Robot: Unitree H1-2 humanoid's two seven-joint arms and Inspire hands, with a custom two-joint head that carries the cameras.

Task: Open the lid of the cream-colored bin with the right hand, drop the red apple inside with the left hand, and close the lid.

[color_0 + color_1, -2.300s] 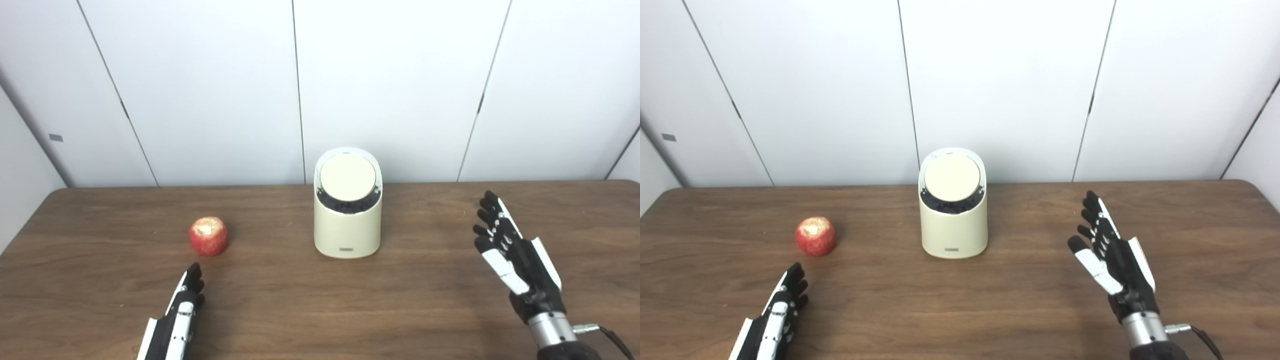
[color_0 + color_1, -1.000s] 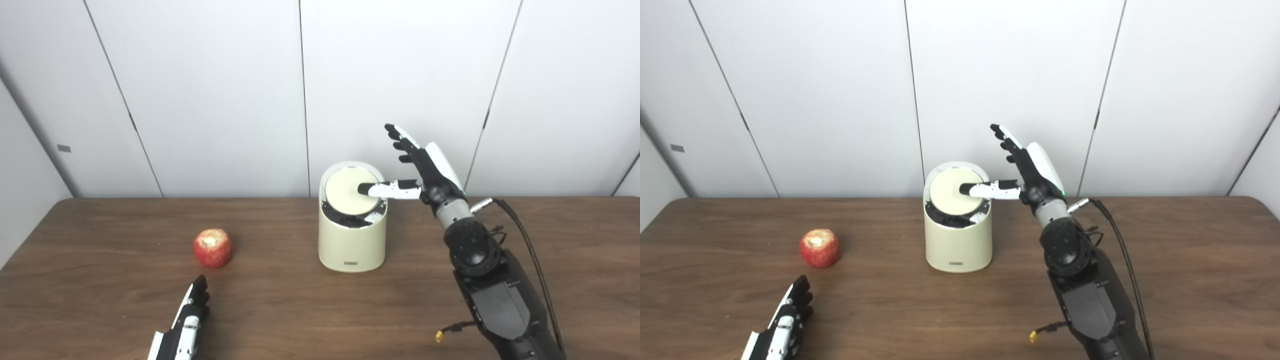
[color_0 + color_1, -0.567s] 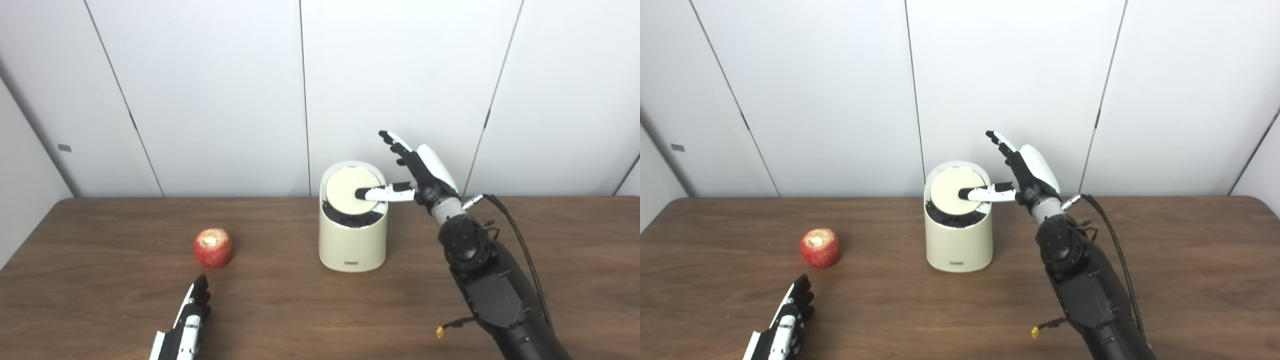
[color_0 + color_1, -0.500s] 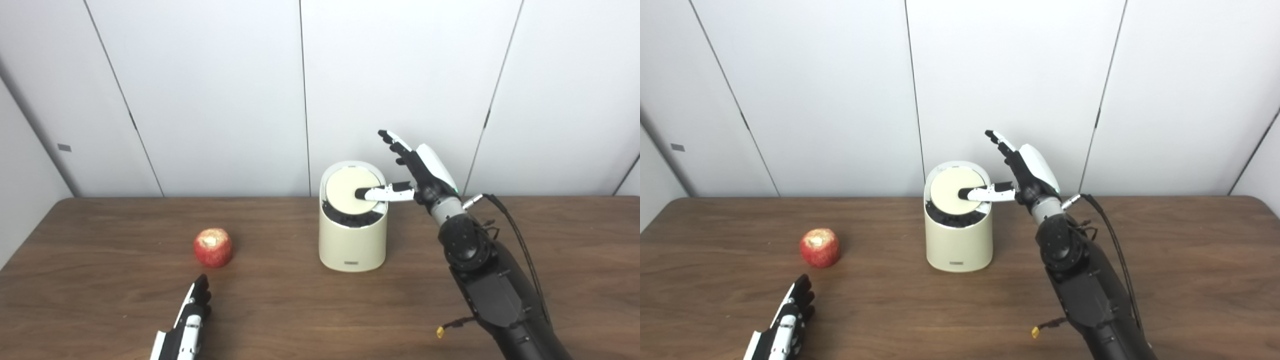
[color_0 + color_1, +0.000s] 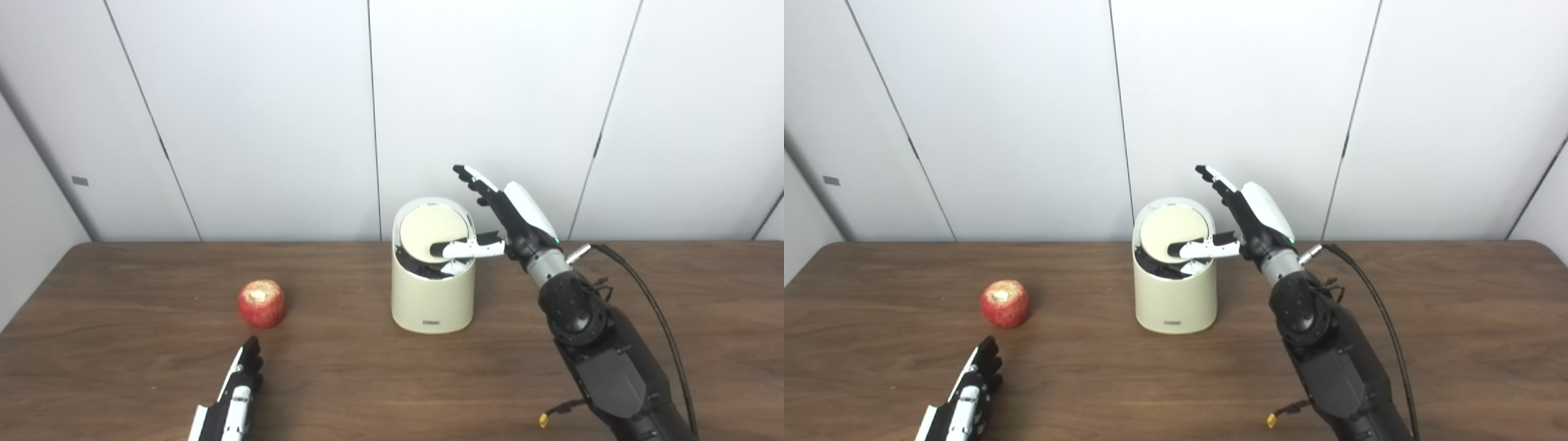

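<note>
The cream-colored bin [image 5: 432,294] stands at the middle of the brown table, its round lid [image 5: 429,231] tilted toward me. My right hand [image 5: 508,217] is open beside the bin's right top, fingers spread upward, its thumb [image 5: 465,248] reaching across the lid's lower edge over the dark opening. The red apple [image 5: 262,302] sits on the table left of the bin. My left hand [image 5: 236,398] lies low at the front left, just short of the apple, fingers straight and holding nothing.
The brown table [image 5: 367,380] has a white panelled wall close behind it. A black cable [image 5: 649,294] runs from my right wrist down along the arm. The right forearm [image 5: 606,367] crosses the table's right front.
My right hand rose from the table to the bin's top, and its thumb has slid down the lid toward its lower edge. The left hand has crept slightly toward the apple.
</note>
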